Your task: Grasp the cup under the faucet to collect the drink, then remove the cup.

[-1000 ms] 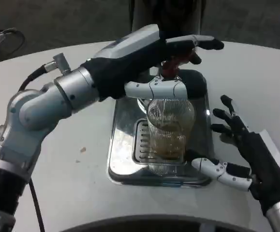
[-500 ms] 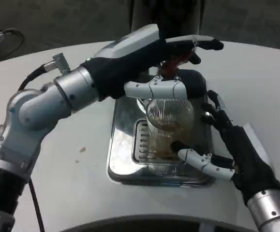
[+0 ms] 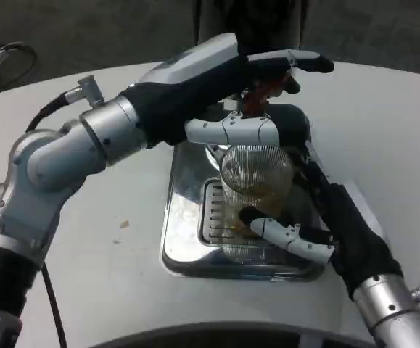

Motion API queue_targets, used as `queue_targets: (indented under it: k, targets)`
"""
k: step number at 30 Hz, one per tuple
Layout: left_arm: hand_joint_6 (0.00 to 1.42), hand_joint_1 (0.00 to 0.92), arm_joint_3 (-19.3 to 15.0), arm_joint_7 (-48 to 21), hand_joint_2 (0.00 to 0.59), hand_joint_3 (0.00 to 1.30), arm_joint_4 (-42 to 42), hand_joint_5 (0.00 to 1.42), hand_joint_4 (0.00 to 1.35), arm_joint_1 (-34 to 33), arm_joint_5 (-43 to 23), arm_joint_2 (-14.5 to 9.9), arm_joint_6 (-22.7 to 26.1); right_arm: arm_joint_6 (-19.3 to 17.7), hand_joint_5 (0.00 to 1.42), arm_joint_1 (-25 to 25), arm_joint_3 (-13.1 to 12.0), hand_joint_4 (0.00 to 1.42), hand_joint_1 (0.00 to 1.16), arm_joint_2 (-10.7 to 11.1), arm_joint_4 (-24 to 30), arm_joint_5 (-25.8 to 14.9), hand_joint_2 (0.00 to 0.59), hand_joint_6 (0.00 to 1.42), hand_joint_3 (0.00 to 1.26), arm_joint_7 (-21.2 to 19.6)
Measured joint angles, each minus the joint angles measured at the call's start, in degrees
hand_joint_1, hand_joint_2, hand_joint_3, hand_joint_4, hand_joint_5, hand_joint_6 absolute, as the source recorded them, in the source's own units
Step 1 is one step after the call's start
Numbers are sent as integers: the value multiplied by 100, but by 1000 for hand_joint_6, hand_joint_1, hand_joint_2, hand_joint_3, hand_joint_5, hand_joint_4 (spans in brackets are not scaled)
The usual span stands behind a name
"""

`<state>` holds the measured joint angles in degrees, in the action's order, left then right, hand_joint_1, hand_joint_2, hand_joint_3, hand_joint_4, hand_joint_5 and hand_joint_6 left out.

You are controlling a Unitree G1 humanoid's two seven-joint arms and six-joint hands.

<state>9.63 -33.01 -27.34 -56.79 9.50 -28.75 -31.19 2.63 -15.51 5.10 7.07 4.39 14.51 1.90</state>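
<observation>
Step in hand: you are at the collect stage, by my reading. The cup (image 3: 255, 190) sits under the faucet (image 3: 257, 101) with amber drink in its lower part.
Cup, location: one clear ribbed cup, upright on the slotted grate (image 3: 214, 210) of the drip tray (image 3: 183, 246), near table centre, directly at 6 o'clock of the faucet.
Left hand: your left hand (image 3: 231, 80) reaches over from 9 o'clock, fingers laid across the red faucet handle (image 3: 262, 93). One white finger runs along the cup's rim side. Whether it presses the lever or only rests there, you cannot tell.
Right hand: your right hand (image 3: 326, 217) comes in from 4 o'clock, wrapping the cup's right side. Its white thumb (image 3: 286, 235) lies across the lower front wall, the dark fingers behind the far side. Contact looks likely, but a firm grip is not confirmed.
Next move, judged: close the right hand fully round the cup before the left hand lets off the handle. Then draw the cup toward 6 o'clock, kept upright, since the liquid would slop if tilted.
Count: cups, one. Faucets, one. Drip trays, one. Hands, two. Table (image 3: 93, 290), one, white.
</observation>
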Motion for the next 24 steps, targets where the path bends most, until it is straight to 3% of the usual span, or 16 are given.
queue_targets:
  k: [24]
  targets:
    - [176,0,43,-4,93,204,-354,261,137,-206,37,-18,-218,-285,108,-404,64,44,717,-193,-762,-52,200,0,0,-241]
